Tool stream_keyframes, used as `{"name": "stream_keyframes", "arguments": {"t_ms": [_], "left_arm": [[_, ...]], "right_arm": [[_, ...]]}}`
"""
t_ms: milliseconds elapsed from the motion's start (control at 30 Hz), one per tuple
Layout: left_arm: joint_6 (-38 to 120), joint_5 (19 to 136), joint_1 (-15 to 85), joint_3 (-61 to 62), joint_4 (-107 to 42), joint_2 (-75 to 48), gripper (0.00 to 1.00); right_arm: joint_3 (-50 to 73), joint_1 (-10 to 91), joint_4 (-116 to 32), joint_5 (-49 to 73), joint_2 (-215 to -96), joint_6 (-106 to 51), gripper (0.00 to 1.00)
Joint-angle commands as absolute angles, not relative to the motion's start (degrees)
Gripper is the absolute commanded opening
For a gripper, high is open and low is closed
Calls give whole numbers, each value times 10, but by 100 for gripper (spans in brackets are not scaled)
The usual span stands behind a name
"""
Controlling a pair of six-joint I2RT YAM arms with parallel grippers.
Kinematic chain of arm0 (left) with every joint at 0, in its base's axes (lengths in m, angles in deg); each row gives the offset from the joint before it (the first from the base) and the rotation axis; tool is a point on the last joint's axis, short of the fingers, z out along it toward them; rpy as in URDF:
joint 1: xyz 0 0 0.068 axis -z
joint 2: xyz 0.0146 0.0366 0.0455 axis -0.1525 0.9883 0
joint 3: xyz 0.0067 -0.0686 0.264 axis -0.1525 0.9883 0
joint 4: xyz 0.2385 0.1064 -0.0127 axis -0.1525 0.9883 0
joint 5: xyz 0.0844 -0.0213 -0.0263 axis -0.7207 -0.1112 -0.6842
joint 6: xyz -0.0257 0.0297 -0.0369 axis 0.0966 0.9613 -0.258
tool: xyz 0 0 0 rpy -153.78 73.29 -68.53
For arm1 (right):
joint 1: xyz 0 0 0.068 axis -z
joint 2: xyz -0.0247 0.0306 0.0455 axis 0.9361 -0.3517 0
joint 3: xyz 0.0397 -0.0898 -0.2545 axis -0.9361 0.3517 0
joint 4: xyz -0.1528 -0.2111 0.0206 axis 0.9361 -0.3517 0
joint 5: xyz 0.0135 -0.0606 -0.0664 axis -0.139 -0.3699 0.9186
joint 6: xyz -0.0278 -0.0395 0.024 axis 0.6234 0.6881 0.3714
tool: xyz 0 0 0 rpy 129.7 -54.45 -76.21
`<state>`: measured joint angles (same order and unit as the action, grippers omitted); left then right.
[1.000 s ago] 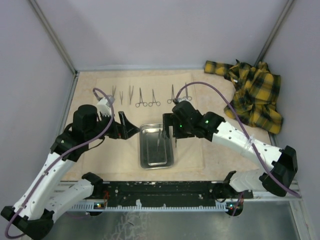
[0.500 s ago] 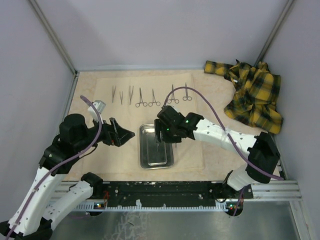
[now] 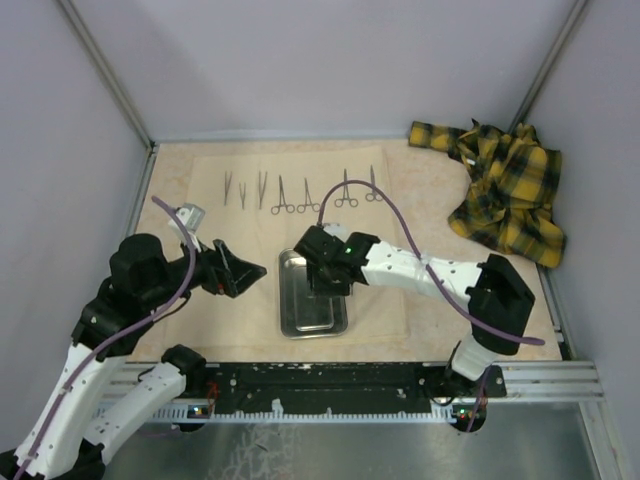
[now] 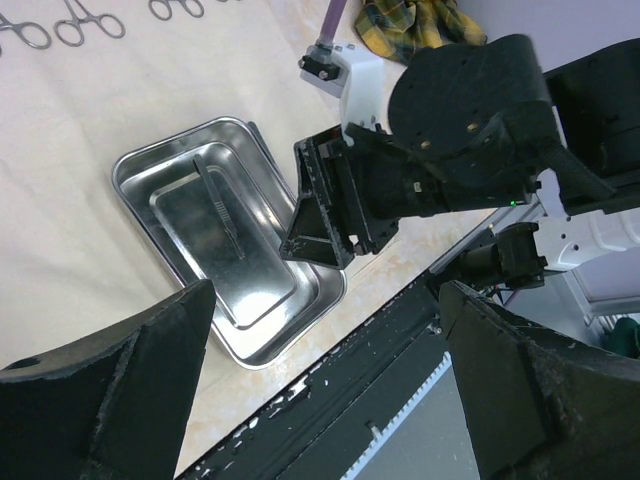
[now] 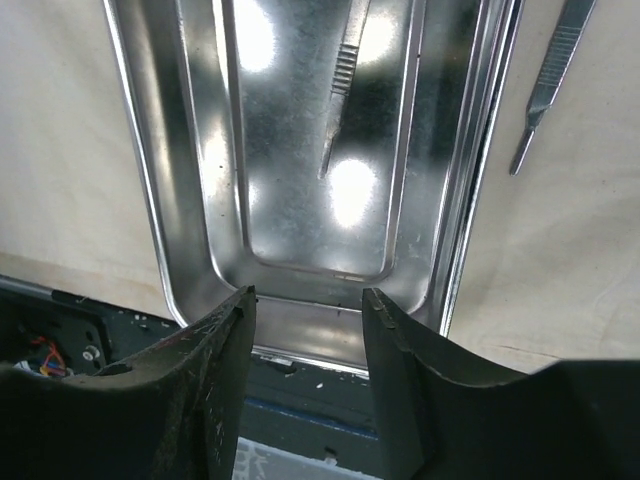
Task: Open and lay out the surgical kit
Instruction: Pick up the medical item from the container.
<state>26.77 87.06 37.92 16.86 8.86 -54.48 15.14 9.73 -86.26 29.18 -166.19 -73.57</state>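
The steel tray (image 3: 284, 312) sits on the spread beige cloth wrap (image 3: 225, 320). One thin metal tool (image 5: 341, 70) lies inside the tray (image 5: 180, 150), and another (image 5: 551, 72) lies on the cloth just outside its rim. Several forceps and tweezers (image 3: 283, 196) are lined up in a row at the far side of the cloth. My right gripper (image 5: 307, 292) hovers above the tray, jaws partly apart with nothing between them. Left of the tray, my left gripper (image 3: 240, 270) is wide open and empty. The left wrist view shows the tray (image 4: 130, 195), its tool (image 4: 222, 205) and the right gripper (image 4: 330, 210).
A yellow-and-black plaid cloth (image 3: 505, 190) lies bunched at the far right corner. The black base rail (image 3: 330, 385) runs along the table's near edge. Grey walls close in the left, right and far sides.
My right gripper has moved left and nearer, over the tray, and its jaws have narrowed. My left arm has drawn back toward the near left, still open.
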Motion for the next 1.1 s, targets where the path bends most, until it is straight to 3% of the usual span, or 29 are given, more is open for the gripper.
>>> {"name": "stream_keyframes", "arguments": {"t_ms": [0,433,867,1067], "left_arm": [[271,885,381,168,87,-557,99],[283,866,381,144,120,-580,99],[292,860,381,125,119,-605,99],[295,855,380,122,110,-620,99]], "right_arm": [[120,82,-876,335,-1683,-777,46],[50,50,-927,392,-1779,-830,34],[65,41,-901,435,-1799,-862,32],[72,41,-887,448,-1812,-859,26]]}}
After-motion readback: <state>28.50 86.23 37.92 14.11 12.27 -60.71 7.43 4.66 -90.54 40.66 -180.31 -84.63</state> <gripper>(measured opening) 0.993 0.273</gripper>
